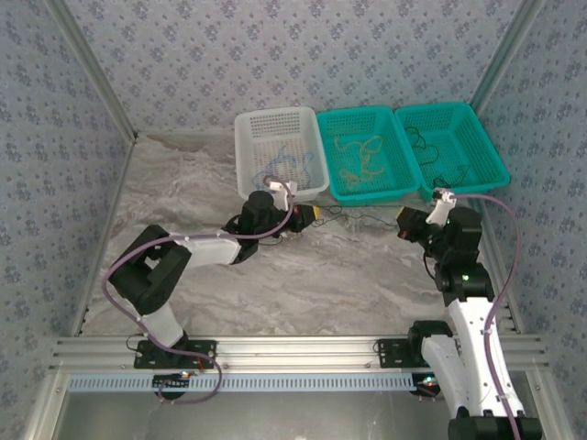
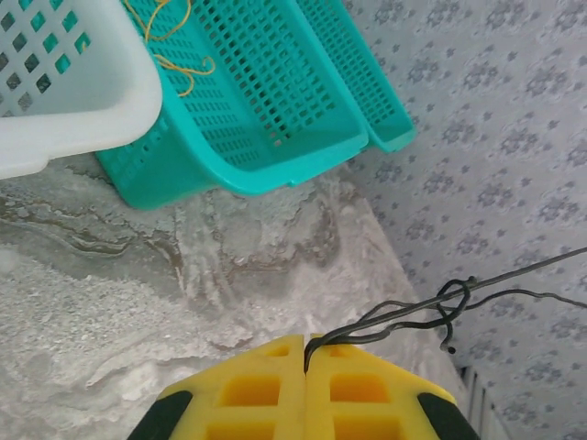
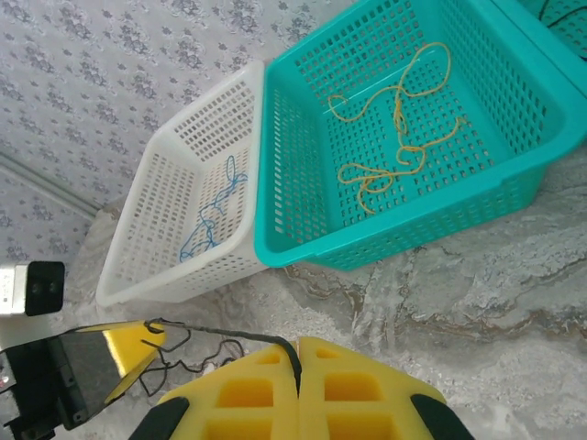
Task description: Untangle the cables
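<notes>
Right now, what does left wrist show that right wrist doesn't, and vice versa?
Left wrist: the left gripper shut on the black cable, and a loose knot just past its tips. Right wrist: the right gripper shut on the same cable, and the blue cable in the white basket. Both: the black cable, the white basket, the teal basket holding the yellow cable.

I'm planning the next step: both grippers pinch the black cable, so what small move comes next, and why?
Probably ease the left gripper and right gripper slightly apart: both are shut on the black cable, and a knot sits between them.
</notes>
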